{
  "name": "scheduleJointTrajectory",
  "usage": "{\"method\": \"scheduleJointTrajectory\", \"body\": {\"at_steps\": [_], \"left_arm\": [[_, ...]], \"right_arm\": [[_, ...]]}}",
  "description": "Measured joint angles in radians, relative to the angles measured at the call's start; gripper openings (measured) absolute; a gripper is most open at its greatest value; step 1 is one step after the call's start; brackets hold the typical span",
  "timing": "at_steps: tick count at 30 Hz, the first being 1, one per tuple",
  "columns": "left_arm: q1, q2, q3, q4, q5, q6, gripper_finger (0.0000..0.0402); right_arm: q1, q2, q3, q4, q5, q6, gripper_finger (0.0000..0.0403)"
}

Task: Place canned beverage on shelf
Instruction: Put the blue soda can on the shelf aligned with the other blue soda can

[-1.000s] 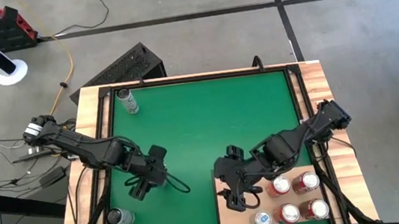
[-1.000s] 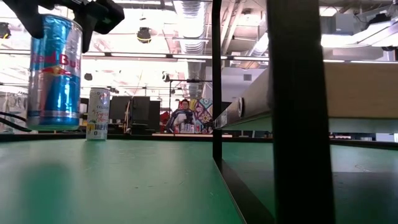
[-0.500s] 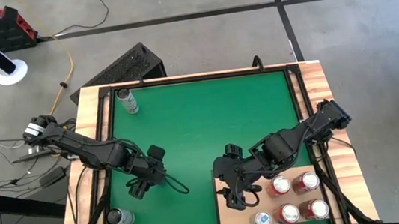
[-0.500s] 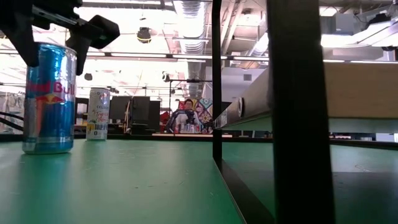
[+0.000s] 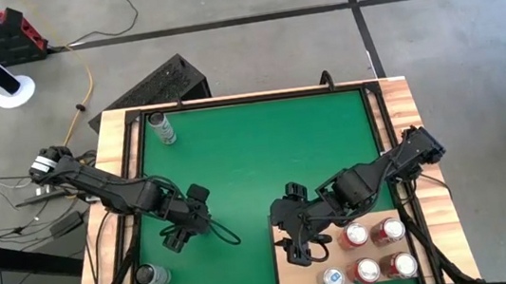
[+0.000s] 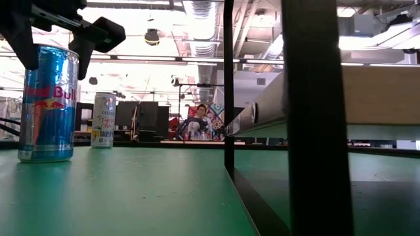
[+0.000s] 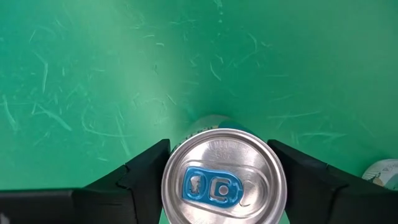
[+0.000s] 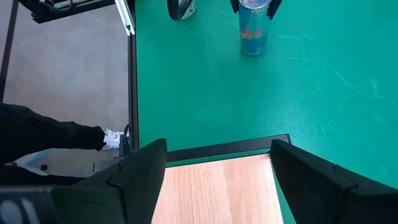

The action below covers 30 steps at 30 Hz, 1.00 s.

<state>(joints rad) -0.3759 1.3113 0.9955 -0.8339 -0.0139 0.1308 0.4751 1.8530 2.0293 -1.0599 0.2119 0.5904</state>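
A blue and silver can (image 6: pixel 47 105) stands upright on the green mat (image 5: pixel 254 151) at the near left, its top between the fingers of my left gripper (image 5: pixel 182 232). It also shows in the left wrist view (image 7: pixel 224 180) and in the right wrist view (image 8: pixel 254 28). My right gripper (image 5: pixel 298 247) is open and empty above the left part of the pale wooden shelf (image 5: pixel 297 276), which stands at the near right. The shelf also shows in the right wrist view (image 8: pixel 217 186). My left gripper holds the blue can just below its top rim (image 7: pixel 166 186), pinched between the two fingers on opposite sides. The fingers (image 6: pixel 98 33) come from above and point down. The can is upright, with its base down on the green mat.
Several red cans (image 5: pixel 380 247) with silver tops stand on the shelf's right part. A white can (image 5: pixel 164 128) stands at the mat's far left corner, and another can (image 5: pixel 152 276) at the near left corner. A black frame and wooden planks edge the mat. A person (image 6: pixel 197 118) sits in the room behind.
My left gripper has come down with the blue can, which was lifted clear of the mat a second ago and now stands upright with its base on it. The gripper stays shut on the can's top.
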Motion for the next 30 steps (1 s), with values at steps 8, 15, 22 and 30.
{"method": "scheduleJointTrajectory", "body": {"at_steps": [8, 15, 22, 30], "left_arm": [[0.0, -0.001, -0.001, 0.022, 0.0, -0.02, 0.0271], [0.0, -0.003, 0.016, 0.021, 0.0, -0.023, 0.029], [0.0, -0.006, 0.111, 0.003, 0.011, -0.055, 0.0297], [0.0, -0.013, 0.177, -0.038, -0.065, -0.492, 0.0297]], "right_arm": [[0.0, 0.0, 0.0, 0.002, 0.0, 0.004, 0.0312], [0.0, 0.0, 0.0, 0.009, 0.0, 0.004, 0.0312], [0.0, 0.0, 0.0, 0.009, 0.0, 0.004, 0.0312], [0.001, 0.0, 0.0, 0.028, 0.0, 0.016, 0.0312]]}}
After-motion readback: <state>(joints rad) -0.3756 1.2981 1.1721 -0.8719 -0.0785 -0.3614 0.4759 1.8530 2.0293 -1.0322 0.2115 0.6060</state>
